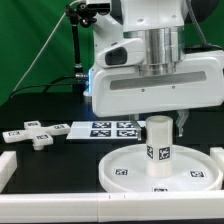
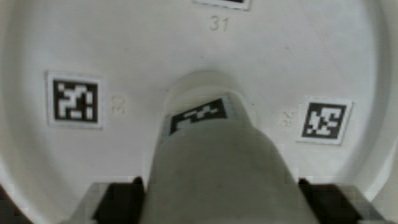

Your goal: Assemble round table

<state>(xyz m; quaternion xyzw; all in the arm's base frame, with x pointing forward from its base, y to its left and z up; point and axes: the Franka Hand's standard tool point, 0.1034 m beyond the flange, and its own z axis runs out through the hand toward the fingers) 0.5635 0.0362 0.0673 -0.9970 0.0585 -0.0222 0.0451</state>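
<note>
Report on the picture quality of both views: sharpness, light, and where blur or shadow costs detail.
Exterior view: even light and fairly sharp; the white disc and the upright leg stand bright against the black table, without strong glare. Wrist view: soft overall; the leg, close to the lens, is blurred most and looks grey and shaded, while the disc's tags stay readable as patterns.

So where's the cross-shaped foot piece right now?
The foot piece lies at the exterior view's left, beside the marker board, apart from the round disc.
</note>
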